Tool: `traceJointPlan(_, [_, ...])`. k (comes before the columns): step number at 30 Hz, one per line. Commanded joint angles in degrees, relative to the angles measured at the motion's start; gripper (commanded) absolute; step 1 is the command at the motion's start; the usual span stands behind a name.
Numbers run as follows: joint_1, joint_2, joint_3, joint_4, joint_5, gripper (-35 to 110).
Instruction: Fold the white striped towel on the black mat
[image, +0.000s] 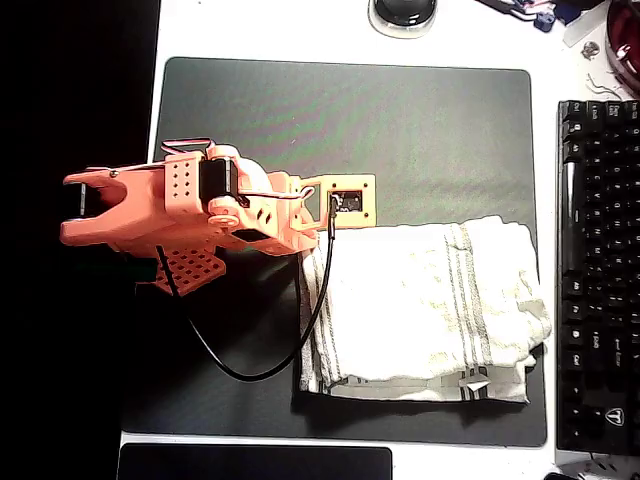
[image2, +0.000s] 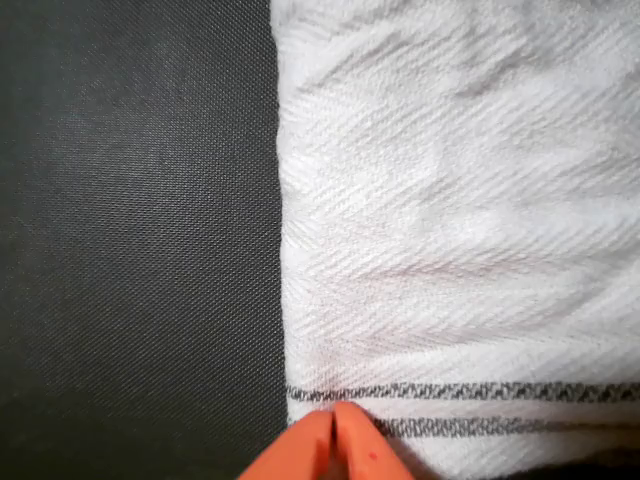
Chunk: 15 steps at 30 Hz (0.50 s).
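The white striped towel (image: 425, 305) lies in a rough rectangle on the right lower part of the black mat (image: 350, 110), with its small tag near the front edge. My orange arm (image: 200, 210) reaches in from the left and ends over the towel's upper left corner. In the wrist view the towel (image2: 460, 200) lies flat on the mat (image2: 130, 240), with its straight edge running up the picture. My gripper (image2: 335, 418) is shut, its tips pressed together over the grey stripes just inside that edge. No cloth shows bunched between them.
A black keyboard (image: 600, 270) runs along the mat's right side. A smaller dark pad (image: 255, 463) lies at the front edge, and a round dark object (image: 403, 12) sits behind the mat. A black cable (image: 250, 370) loops from the arm across the mat's left front.
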Motion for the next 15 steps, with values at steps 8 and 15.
traceJointPlan(8, [0.00,1.32,1.32,1.05,-0.79,1])
traceJointPlan(15, [0.00,1.41,1.32,1.14,-0.79,1])
